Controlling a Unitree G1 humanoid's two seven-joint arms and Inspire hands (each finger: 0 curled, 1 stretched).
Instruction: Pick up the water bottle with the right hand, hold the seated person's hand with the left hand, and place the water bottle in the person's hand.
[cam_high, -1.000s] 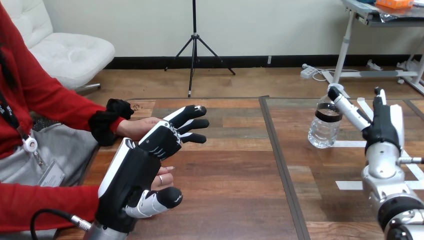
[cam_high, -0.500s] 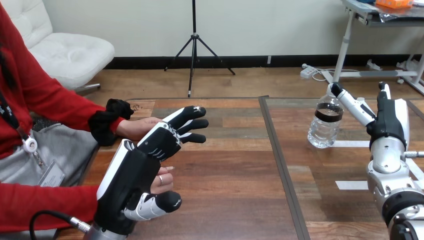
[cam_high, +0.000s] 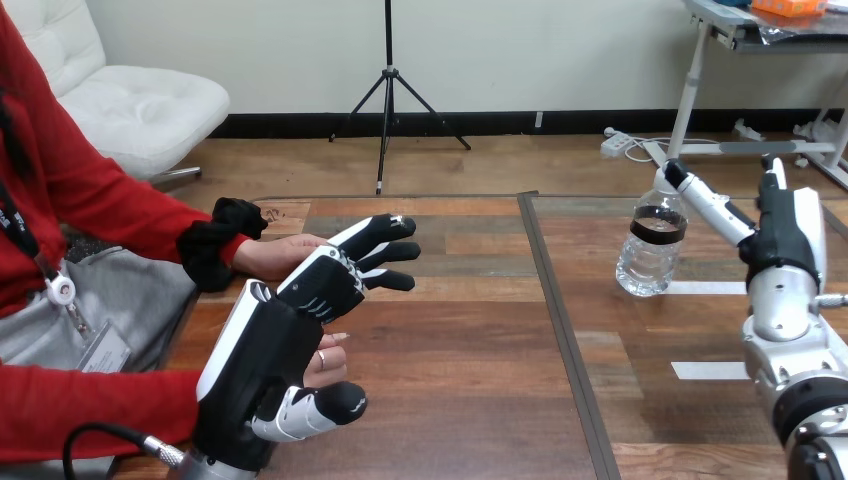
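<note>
A clear water bottle (cam_high: 650, 250) with a dark band stands upright on the right half of the table. My right hand (cam_high: 785, 250) is to its right, open, and one straight finger (cam_high: 705, 195) reaches to the bottle's cap. My left hand (cam_high: 290, 330) is open over the table's left side, fingers straight and pointing right. The person's hand (cam_high: 268, 256) lies just behind those fingers. The person's other hand (cam_high: 328, 362) shows between my left palm and thumb (cam_high: 315, 408). I cannot tell whether the thumb presses on it.
The wooden table (cam_high: 470, 340) has a dark seam (cam_high: 560, 320) down its middle. White tape marks (cam_high: 700, 370) lie on the right half near my right arm. The person's red sleeves come in from the left edge.
My right hand has drifted right and slightly up, its finger still at the bottle's cap. The bottle, my left hand and the person's hands have hardly moved.
</note>
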